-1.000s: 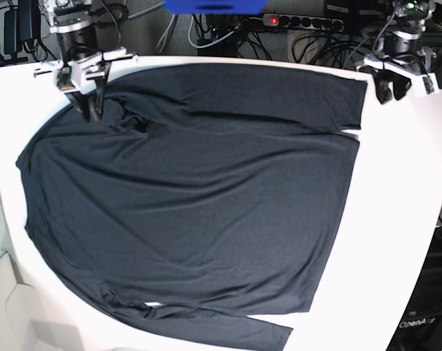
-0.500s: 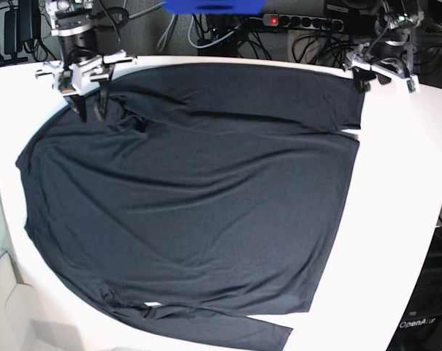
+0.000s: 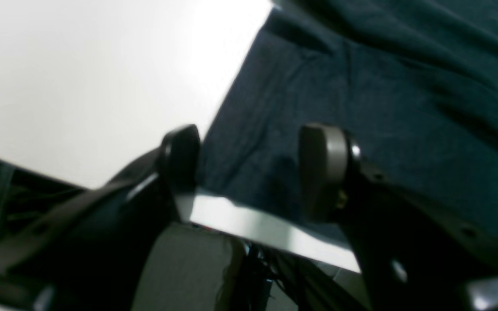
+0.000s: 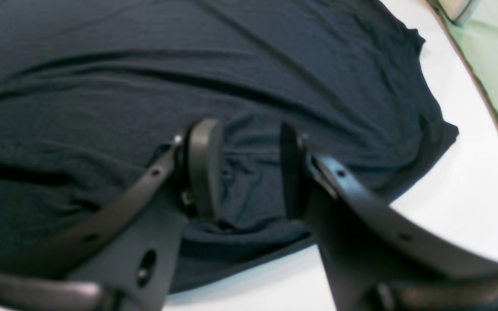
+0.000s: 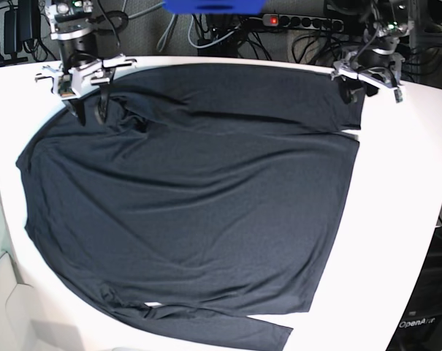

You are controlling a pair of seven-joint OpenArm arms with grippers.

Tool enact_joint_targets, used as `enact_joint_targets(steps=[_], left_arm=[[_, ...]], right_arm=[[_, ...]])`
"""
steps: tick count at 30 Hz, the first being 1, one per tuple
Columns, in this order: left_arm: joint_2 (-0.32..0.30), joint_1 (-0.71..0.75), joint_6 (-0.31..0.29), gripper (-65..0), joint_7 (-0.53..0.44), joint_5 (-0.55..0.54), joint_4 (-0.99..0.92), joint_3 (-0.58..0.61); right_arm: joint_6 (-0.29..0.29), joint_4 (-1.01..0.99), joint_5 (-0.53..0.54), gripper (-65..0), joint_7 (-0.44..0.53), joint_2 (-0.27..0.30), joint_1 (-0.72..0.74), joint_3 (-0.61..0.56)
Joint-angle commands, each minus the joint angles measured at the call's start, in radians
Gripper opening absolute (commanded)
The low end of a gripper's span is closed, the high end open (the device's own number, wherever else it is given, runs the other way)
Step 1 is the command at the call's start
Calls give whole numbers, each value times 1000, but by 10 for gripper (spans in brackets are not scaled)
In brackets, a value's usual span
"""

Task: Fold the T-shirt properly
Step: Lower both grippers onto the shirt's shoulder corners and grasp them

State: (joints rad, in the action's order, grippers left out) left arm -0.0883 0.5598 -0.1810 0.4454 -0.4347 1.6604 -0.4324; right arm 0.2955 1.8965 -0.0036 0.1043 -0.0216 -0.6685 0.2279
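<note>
White table (image 5: pixel 403 183) lying bare along its right and left margins, dark T-shirt (image 5: pixel 199 197) spreading flat across most of it, one sleeve trailing along the near edge, the other lying along the far edge, soft wrinkles running through the fabric

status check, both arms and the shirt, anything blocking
Left gripper open, at the shirt's corner by the table edge. Right gripper open, high over bunched fabric. T-shirt spread flat, unfolded. Nothing blocking.

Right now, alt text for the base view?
A dark T-shirt lies spread flat over a white table. The right gripper hovers open high over its far-left part, and the left gripper is over its far-right corner.
</note>
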Motion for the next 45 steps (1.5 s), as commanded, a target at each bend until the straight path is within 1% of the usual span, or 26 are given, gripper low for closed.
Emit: enact_joint_targets(steps=[1, 4, 5, 6, 8, 11, 12, 18, 21, 22, 24, 26, 28, 29, 33, 37, 40, 45], left_arm=[[-3, 16, -4, -297, 39, -5, 2, 8], [-3, 18, -4, -299, 40, 0, 1, 8], [-3, 24, -4, -309, 40, 15, 1, 8], [-1, 27, -4, -335, 40, 35, 1, 8], [3, 26, -4, -432, 40, 70, 1, 8], [5, 22, -2, -619, 40, 99, 1, 4], [5, 21, -2, -650, 40, 99, 1, 2], [5, 21, -1, -650, 39, 96, 10, -1], [5, 19, 2, -650, 39, 96, 10, -1], [5, 19, 2, -650, 39, 95, 10, -1], [5, 19, 4, -650, 39, 93, 10, -1], [5, 19, 4, -650, 39, 95, 10, -1], [5, 19, 1, -650, 39, 95, 10, -1], [5, 19, 1, -650, 39, 95, 10, -1], [3, 19, 1, -650, 39, 95, 10, -1], [0, 19, 1, -650, 39, 95, 10, -1], [0, 19, 2, -650, 39, 95, 10, -1], [-1, 19, 2, -650, 39, 95, 10, -1]], right_arm=[[8, 15, 4, -411, 30, 4, -4, 1], [8, 15, 4, -411, 30, 4, -4, 1], [8, 15, 4, -411, 30, 4, -3, 1], [8, 15, 4, -411, 30, 4, -3, 1], [8, 15, 4, -411, 30, 4, 6, 1], [8, 15, 4, -411, 30, 4, 11, 1], [8, 15, 4, -411, 30, 4, 11, 1], [8, 15, 4, -408, 30, 2, 25, 3], [8, 15, 4, -406, 13, -1, 28, 31], [8, 15, 7, -406, -5, -1, 37, 37], [5, 13, 9, -406, -73, -2, 62, 67], [6, -2, 14, -406, -150, -28, 89, 103], [9, -28, 52, -405, -206, -42, 112, 147], [9, -45, 77, -405, -220, -45, 117, 158], [9, -91, 190, -382, -263, -47, 118, 189], [9, -124, 265, -364, -297, -48, 117, 209], [9, -159, 301, -365, -349, -48, 125, 216], [9, -193, 307, -365, -363, -51, 145, 216]])
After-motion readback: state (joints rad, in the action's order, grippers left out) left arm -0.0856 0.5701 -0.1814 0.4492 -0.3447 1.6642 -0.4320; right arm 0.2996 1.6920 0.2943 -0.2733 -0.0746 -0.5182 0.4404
